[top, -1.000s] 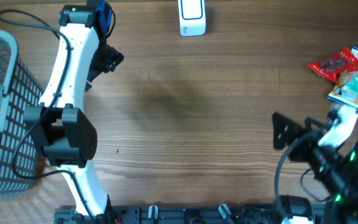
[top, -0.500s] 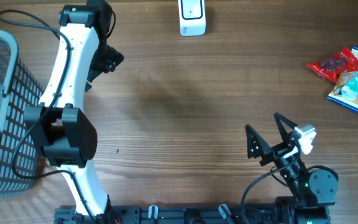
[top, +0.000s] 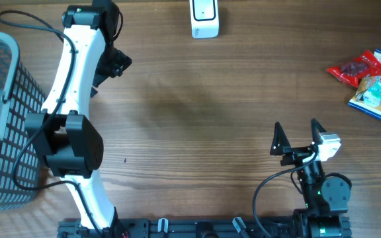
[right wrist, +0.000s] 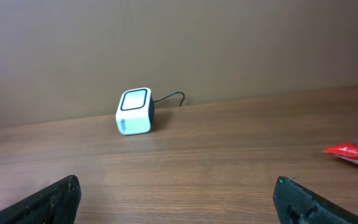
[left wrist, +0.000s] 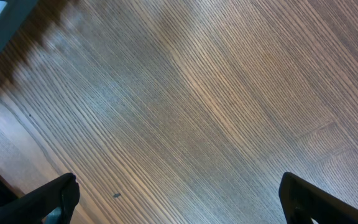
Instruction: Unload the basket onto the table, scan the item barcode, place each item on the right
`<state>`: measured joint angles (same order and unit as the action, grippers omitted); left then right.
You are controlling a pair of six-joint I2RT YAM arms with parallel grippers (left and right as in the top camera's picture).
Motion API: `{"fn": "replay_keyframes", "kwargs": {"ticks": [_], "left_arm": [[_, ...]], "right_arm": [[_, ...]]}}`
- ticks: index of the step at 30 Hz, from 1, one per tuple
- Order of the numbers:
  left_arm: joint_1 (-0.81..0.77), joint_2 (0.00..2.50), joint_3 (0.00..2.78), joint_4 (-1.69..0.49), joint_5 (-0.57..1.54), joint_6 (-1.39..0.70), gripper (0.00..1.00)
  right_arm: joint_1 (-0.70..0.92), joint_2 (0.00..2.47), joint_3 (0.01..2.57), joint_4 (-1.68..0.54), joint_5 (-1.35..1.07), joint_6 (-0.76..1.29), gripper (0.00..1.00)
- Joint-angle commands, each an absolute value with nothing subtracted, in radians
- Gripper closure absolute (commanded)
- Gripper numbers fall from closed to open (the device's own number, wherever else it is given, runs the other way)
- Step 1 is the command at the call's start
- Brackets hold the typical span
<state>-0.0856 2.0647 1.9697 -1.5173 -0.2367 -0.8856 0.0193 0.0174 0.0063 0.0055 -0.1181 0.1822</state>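
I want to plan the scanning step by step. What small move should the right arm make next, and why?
Probably swing the right hand toward the snack packets lying ahead to its right. The hand is open and empty, facing the scanner, and no item is held yet, so something must be picked up before scanning.

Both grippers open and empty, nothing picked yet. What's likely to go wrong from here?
1. The red packet and blue packet lie bunched together at the overhead view's right edge; the right gripper may pinch both or shove one away.
2. No barcode shows on either, so the picked packet may need turning before the scanner reads it.
3. The scanner stands free at the far side; a swung packet might knock it.
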Motion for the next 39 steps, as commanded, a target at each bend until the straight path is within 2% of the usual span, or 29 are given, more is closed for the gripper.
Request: {"fn": "replay_keyframes", "kwargs": {"ticks": [1, 3, 31, 36, 39], "left_arm": [[-0.087, 2.062, 1.967, -1.518, -0.236, -0.898, 0.0], [-0.087, 2.062, 1.967, -1.518, -0.236, -0.898, 0.0], [-0.096, 2.026, 1.967, -1.532, -0.206, -0.898, 0.0], [-0.149, 1.784, 1.832, -1.218, -0.202, -0.654, 0.0], [-0.155, 1.517, 1.554, -1.034, -0.104, -0.495, 0.0]], "right_arm": [[0.025, 0.002, 0.005, 0.0, -0.044, 0.048, 0.0], [0.025, 0.002, 0.005, -0.001, -0.043, -0.032, 0.0], [0.025, 0.004, 0.005, 0.001, -0.051, -0.023, 0.0], [0.025, 0.004, 0.005, 0.001, -0.051, -0.023, 0.0], [0.025, 0.004, 0.005, 0.001, -0.052, -0.023, 0.0]]}}
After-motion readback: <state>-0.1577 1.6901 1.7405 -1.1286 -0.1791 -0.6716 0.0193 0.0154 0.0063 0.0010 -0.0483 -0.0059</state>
